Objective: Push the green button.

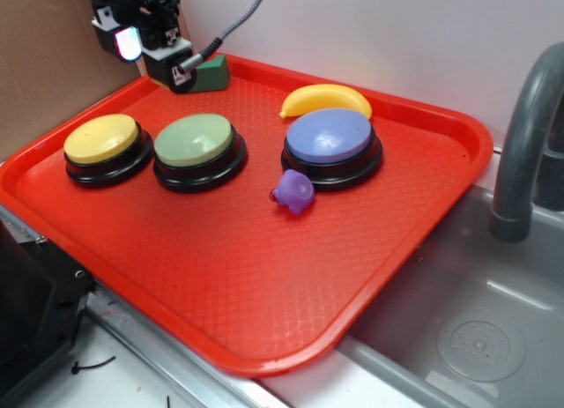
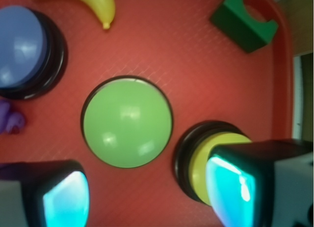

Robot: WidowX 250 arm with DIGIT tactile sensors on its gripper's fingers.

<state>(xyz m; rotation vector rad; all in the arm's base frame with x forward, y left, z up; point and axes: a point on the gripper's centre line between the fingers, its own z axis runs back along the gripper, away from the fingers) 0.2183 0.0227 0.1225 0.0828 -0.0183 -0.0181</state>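
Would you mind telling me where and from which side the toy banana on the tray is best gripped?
Grip the banana across its thick middle, coming straight down from above. It lies flat on the red tray, curving beside the blue button, so the jaws should close across its narrow width, not along its length.

A red tray (image 1: 370, 276) with a textured floor lies on the worktop beside a grey sink basin (image 1: 476, 337), where a dark grey faucet (image 1: 529, 126) rises at the right edge. On the tray, a yellow button (image 1: 102, 137) on a black base sits at the left side, and a blue-purple button (image 1: 330, 135) sits further right. A yellow toy banana (image 1: 326, 99) lies just behind the blue-purple button, and a small purple toy (image 1: 293, 190) rests just in front of it. A dark green block (image 1: 211, 74) with a curved notch stands near the tray's back rim. Brown cardboard (image 1: 44, 55) stands behind the tray at the left.
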